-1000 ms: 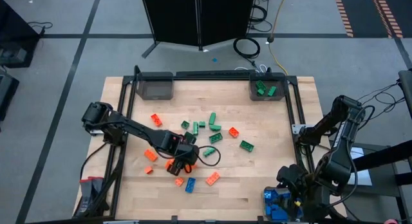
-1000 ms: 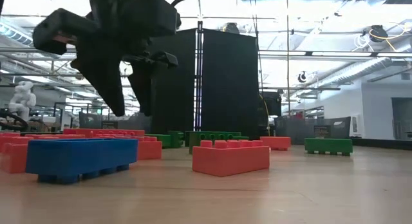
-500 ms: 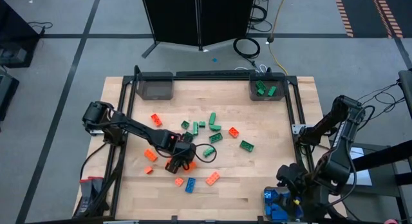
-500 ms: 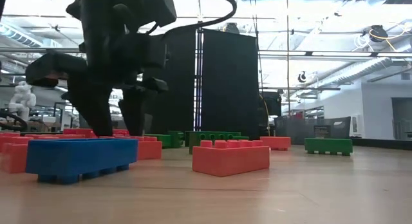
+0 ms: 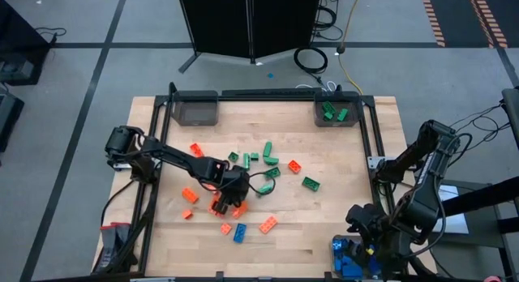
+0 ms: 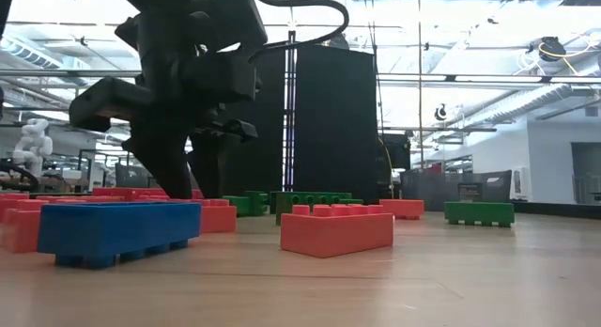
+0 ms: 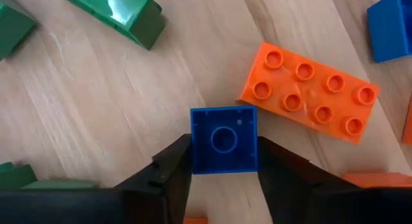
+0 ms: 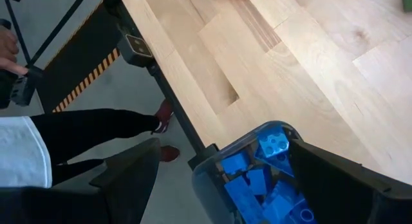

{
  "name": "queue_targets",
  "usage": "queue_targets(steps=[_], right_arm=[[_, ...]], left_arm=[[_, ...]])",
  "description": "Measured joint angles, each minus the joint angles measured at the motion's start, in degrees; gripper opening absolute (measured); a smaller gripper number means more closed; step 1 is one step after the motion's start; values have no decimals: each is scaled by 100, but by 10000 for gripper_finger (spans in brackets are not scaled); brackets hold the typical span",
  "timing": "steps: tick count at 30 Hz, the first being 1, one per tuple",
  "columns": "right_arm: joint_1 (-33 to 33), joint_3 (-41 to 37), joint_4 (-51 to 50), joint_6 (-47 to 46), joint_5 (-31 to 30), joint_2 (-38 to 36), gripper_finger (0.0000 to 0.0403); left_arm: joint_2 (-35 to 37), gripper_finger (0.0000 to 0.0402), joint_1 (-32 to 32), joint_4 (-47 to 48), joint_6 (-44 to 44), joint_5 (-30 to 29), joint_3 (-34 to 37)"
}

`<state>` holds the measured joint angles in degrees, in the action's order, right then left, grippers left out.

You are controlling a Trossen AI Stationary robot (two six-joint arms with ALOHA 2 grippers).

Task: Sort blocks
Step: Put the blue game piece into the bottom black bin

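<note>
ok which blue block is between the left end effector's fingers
The small square blue block, lying studs-down with its hollow underside showing, beside the oblong orange block.

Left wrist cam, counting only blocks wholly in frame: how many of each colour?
orange block: 1
blue block: 1
green blocks: 0, each is cut off by the frame's edge
Total: 2

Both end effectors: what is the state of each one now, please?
Left end effector: fingers on both sides of a small blue block, closing on it.
Right end effector: open, empty, above the bin of blue blocks.
</note>
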<state>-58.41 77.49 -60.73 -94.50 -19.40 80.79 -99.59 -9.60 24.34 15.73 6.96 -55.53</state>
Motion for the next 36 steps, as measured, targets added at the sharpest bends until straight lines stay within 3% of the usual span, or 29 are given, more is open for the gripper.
queue_targets(steps=[7, 17, 21, 28, 36], right_arm=[[21, 0, 7, -67, -107, 0, 336], [232, 2, 211, 1232, -1583, 2, 336], [421, 2, 312, 1958, -1874, 2, 336], [1065, 34, 1041, 4117, -2919, 6, 336], [2041, 1055, 2174, 7645, -3003, 9, 336]], left_arm=[[-35, 122, 152, -45, -250, 60, -11], [508, 122, 423, 206, -1373, -234, -258], [939, 121, 522, 220, -2062, -234, -529], [1820, 121, 551, -710, -3553, 0, -936], [2627, 127, 546, -2217, -4791, 137, -973]])
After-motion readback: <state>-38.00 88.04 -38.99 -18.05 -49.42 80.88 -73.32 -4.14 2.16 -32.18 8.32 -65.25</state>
